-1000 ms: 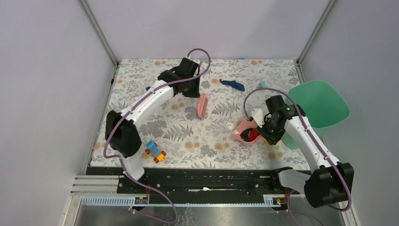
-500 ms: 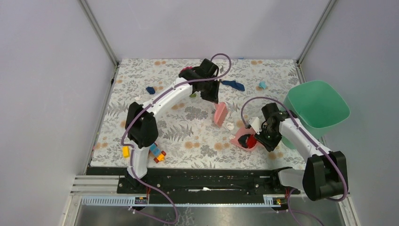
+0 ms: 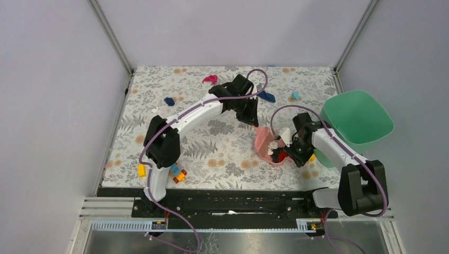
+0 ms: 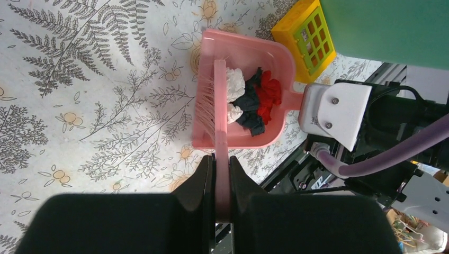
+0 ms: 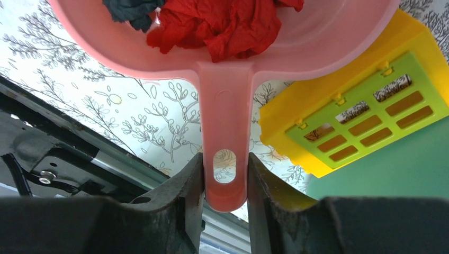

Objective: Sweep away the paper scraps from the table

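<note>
My right gripper [image 5: 225, 165] is shut on the handle of a pink dustpan [image 5: 224, 106], which rests on the table [image 3: 222, 153] at the right [image 3: 268, 154]. My left gripper [image 4: 222, 165] is shut on a pink brush [image 4: 219, 116], whose bristles stand at the dustpan's mouth [image 3: 260, 141]. Inside the pan lie white [image 4: 234, 80], red [image 4: 270, 95] and dark [image 4: 250, 119] paper scraps. On the cloth farther back lie a magenta scrap [image 3: 210, 79], two dark blue scraps [image 3: 169, 101] [image 3: 266, 96] and a teal scrap [image 3: 295, 96].
A green bin [image 3: 357, 117] stands off the table's right edge. A yellow grid-topped block [image 5: 360, 111] lies just right of the dustpan handle. Toy bricks [image 3: 177, 173] and a yellow brick [image 3: 141, 170] lie near the front left. The black rail runs along the front edge.
My left arm has swept the brush from the table's middle rightward to the dustpan's mouth. The white scrap that lay before the pan is now inside it. The dustpan has shifted slightly.
</note>
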`<state>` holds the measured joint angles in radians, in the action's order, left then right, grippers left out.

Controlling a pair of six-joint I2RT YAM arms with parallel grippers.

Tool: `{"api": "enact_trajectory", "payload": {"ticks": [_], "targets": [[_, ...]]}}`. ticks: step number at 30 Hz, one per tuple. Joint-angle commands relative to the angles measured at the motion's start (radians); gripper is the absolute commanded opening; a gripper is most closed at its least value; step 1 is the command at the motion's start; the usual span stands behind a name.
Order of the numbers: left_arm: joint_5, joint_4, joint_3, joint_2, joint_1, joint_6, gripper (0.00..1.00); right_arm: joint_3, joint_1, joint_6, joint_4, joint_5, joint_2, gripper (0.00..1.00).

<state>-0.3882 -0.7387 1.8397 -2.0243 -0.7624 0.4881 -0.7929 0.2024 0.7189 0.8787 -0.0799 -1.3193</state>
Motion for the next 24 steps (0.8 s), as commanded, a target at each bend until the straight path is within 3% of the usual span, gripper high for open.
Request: {"api": "enact_trajectory", "payload": {"ticks": [1,12,18,24], "targets": [[0.005,0.062,-0.015,0.059,-0.009,0.034,0.00,-0.008,-0.002,-0.021,-0.075,-0.078,0.027,0.00],[0.242,-0.096,0.085,0.137,-0.009,-0.059,0.00,0.051,-0.002,-0.032,-0.165,-0.134,0.112,0.00],[0.315,-0.117,0.080,0.217,-0.009,-0.068,0.00,0.050,-0.003,-0.047,-0.203,-0.160,0.137,0.00],[0.483,-0.134,0.042,0.321,-0.003,-0.105,0.00,0.034,-0.002,-0.062,-0.203,-0.170,0.160,0.00]]}}
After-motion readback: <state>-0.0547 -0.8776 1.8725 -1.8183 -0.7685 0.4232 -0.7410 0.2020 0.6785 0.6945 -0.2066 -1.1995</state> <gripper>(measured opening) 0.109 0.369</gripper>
